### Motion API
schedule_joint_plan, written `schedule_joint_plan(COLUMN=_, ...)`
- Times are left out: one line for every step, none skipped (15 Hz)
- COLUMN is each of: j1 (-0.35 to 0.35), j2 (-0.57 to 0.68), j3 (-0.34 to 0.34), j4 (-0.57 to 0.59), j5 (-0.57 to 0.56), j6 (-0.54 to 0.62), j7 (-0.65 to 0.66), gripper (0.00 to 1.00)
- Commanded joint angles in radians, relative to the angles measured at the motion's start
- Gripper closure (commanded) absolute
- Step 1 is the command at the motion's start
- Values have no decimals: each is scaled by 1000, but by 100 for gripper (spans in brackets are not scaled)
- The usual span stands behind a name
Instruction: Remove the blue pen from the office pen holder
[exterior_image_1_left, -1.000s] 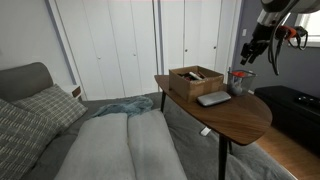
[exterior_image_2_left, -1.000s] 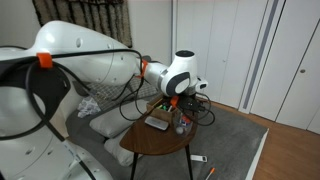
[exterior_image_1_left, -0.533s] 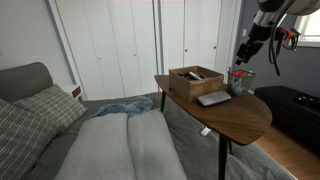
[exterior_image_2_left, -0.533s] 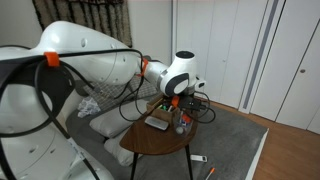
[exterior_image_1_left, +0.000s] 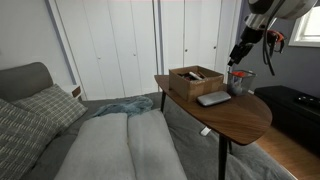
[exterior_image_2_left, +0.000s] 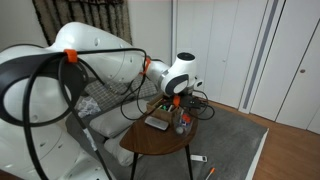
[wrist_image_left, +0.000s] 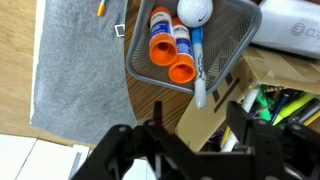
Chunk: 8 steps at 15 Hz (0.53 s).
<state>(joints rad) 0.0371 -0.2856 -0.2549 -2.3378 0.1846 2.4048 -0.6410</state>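
In the wrist view I look down into the grey mesh pen holder (wrist_image_left: 236, 28). The blue pen (wrist_image_left: 197, 55) leans in it, its pale end sticking out over the rim toward me. Two orange-capped tubes (wrist_image_left: 172, 50) and a white ball (wrist_image_left: 195, 10) are also inside. My gripper (wrist_image_left: 195, 128) is open and empty, its fingers on either side just above the pen's end. In both exterior views the gripper (exterior_image_1_left: 240, 52) (exterior_image_2_left: 178, 97) hangs above the holder (exterior_image_1_left: 240, 82) (exterior_image_2_left: 182, 122) on the table.
A shallow brown box (exterior_image_1_left: 195, 79) (wrist_image_left: 285, 95) holding coloured pens stands right beside the holder. A flat grey slab (exterior_image_1_left: 213, 98) lies in front of it on the round wooden table (exterior_image_1_left: 235, 115). A grey rug (wrist_image_left: 70, 70) lies below; a couch (exterior_image_1_left: 100, 140) is beside the table.
The gripper has shifted slightly sideways over the holder and stays open. Nothing on the table has moved.
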Motion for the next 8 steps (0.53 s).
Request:
schedule_joint_plan(j1=9, j2=51, j3=4, j4=49, j5=57, j6=-39, j7=-57, gripper=41)
schedule_joint_plan(j1=8, j2=59, j3=8, j4=54, j5=61, j6=-48, j7=-63, gripper=47)
schedule_joint_plan(j1=4, j2=66, j3=14, j4=58, j5=61, j6=-58, j7=-65, gripper=62)
schedule_joint_plan(j1=1, j2=71, j3=20, j4=61, j5=59, j6=-59, j7=-66, gripper=63)
schedule_joint_plan(j1=-2, j2=78, j3=25, j4=64, j5=58, j6=-58, j7=-65, gripper=65)
schedule_joint_plan(j1=-3, j2=86, j3=27, j4=69, j5=60, j6=-62, j7=-66, gripper=68)
schedule_joint_plan(j1=-5, j2=91, j3=30, j4=73, j5=62, j6=-65, j7=-67, gripper=68)
schedule_joint_plan(j1=-6, j2=96, j3=34, j4=74, j5=60, j6=-63, j7=-66, gripper=73)
